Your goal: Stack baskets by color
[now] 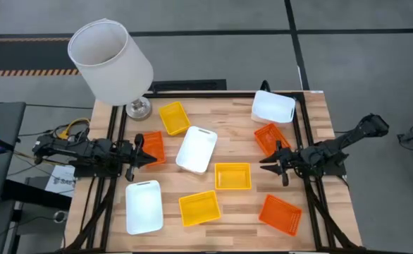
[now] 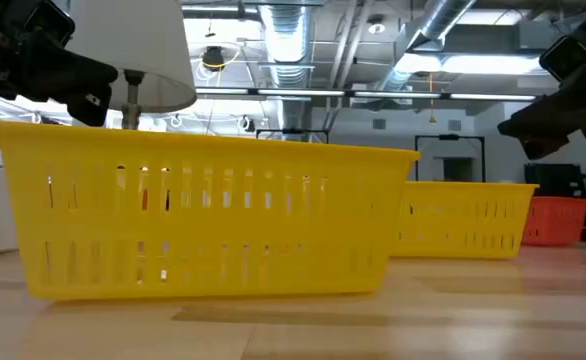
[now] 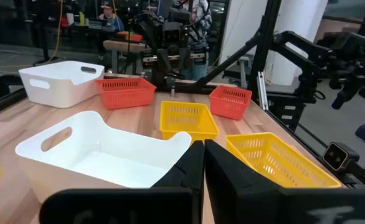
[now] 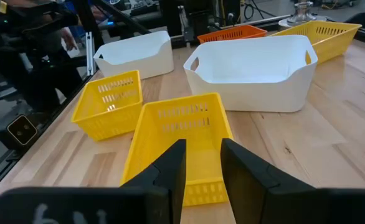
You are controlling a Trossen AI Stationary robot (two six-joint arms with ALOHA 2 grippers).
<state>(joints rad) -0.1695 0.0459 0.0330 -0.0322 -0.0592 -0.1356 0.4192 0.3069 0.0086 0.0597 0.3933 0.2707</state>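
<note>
Baskets are lying singly across the table (image 1: 312,106); I am seeing no stack started, so all sorting remains. A white basket (image 1: 196,149) is sitting at centre, a yellow basket (image 1: 232,176) at its four o'clock, an orange basket (image 1: 270,137) at three o'clock. The right gripper (image 1: 267,164) is hovering beside the yellow one, fingers partly open, holding nothing. The left gripper (image 1: 152,158) is waiting at nine o'clock, fingers closed and empty.

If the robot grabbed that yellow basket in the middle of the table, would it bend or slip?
The middle yellow basket looks like thin, slotted plastic, so probably light and a little flexible at the rim. Empty on smooth wood, it would likely slide if nudged. Low and flat-bottomed, it seems unlikely to tip.
</note>
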